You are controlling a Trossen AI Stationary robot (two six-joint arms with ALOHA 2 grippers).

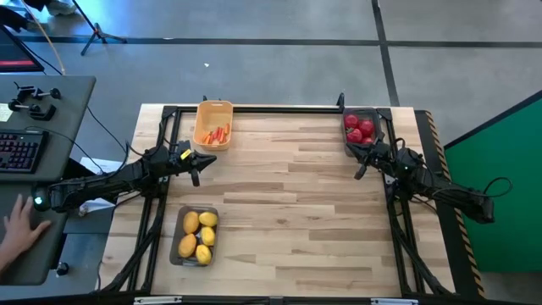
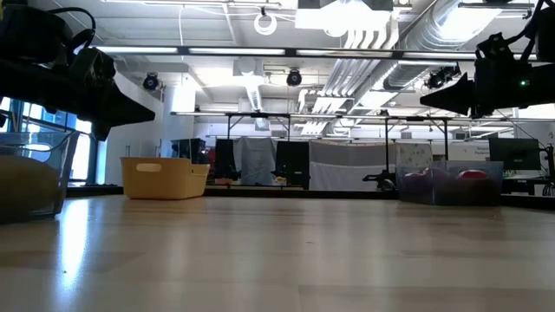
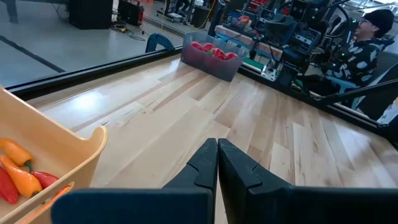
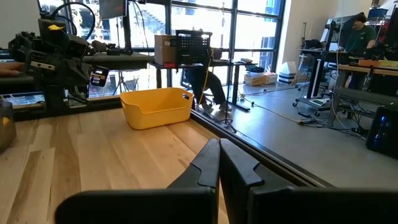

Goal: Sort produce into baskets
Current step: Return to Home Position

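I find both tools clenched shut, holding nothing, over the wooden table [image 1: 288, 195]. The left gripper [image 1: 196, 163] sits just beside the yellow basket [image 1: 214, 104], which holds the small peppers [image 1: 218, 134]. The right gripper [image 1: 364, 161] sits just beside the far grey tray [image 1: 362, 111] containing the tomatoes [image 1: 359, 129]. The lemons [image 1: 197, 235] lie in the near grey tray [image 1: 195, 208].

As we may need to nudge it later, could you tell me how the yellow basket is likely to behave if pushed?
The yellow basket probably slides rather than tips: it sits low and wide on the smooth wooden table. It likely feels light, holding only a few small peppers.
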